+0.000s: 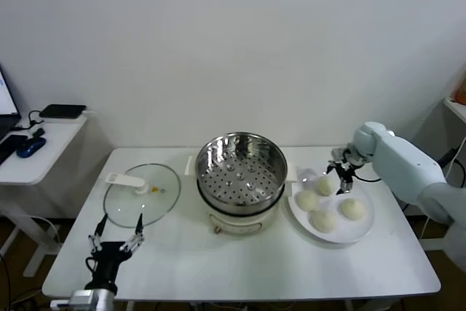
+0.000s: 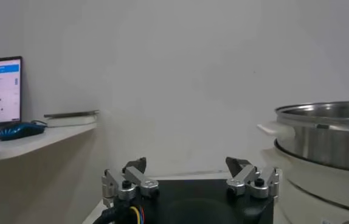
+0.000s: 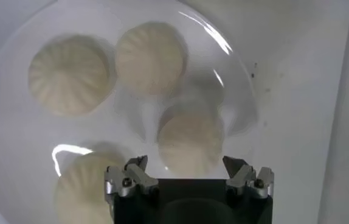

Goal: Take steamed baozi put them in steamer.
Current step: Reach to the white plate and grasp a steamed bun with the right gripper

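Four cream-white baozi lie on a white plate [image 1: 364,232] to the right of the steamer: one at the far side [image 1: 323,185], one on the left [image 1: 306,199], one in front [image 1: 324,220], one on the right [image 1: 352,209]. The steel steamer [image 1: 240,172] stands mid-table and holds no baozi. My right gripper [image 1: 341,174] is open and hovers just above the far baozi [image 3: 191,140], which lies in line between its fingers [image 3: 186,165]. The other three also show in the right wrist view [image 3: 150,58] [image 3: 69,74] [image 3: 80,189]. My left gripper [image 1: 116,242] is open and empty at the table's front left.
A round glass lid [image 1: 142,193] with a white handle lies left of the steamer. A side desk [image 1: 36,152] with a mouse and laptop stands at the far left. In the left wrist view the steamer [image 2: 326,134] is beside the left gripper [image 2: 186,165].
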Robot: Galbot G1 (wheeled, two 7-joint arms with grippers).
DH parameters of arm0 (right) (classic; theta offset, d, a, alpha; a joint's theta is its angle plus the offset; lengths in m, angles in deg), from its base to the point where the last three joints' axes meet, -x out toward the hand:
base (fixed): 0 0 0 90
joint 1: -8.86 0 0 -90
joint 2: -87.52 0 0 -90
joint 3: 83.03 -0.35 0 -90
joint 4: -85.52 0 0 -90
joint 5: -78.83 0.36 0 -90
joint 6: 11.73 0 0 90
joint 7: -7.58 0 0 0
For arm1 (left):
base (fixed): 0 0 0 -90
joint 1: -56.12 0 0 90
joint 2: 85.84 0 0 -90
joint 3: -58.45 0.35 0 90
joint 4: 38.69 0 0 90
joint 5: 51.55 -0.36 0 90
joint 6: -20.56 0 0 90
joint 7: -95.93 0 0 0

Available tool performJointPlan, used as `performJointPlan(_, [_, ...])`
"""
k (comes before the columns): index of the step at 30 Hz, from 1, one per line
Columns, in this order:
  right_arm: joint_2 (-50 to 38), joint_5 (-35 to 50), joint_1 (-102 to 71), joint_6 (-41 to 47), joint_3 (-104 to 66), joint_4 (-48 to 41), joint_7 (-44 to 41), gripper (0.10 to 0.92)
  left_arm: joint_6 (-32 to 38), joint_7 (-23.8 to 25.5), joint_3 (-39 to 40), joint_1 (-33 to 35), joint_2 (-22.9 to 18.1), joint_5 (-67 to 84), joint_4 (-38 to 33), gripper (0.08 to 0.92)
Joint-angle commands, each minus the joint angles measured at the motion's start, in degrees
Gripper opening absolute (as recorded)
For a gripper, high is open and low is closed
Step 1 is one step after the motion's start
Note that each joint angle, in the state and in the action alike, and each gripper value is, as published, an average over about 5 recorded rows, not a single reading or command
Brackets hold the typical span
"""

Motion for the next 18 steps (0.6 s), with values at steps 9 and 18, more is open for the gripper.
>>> performJointPlan(9, [2.4,-2.8,-0.9,-1.2,-3.2,-3.7,0.5,0.823,0.2,0.0,0.1,0.1,-0.1,0.0,0.5,0.823])
performJointPlan(18, [3.0,-3.4,-1.2,-1.5,-4.5,-4.5,0.6,0.731,0.3,0.0,0.1,0.3,-0.1,0.1,0.4,0.823])
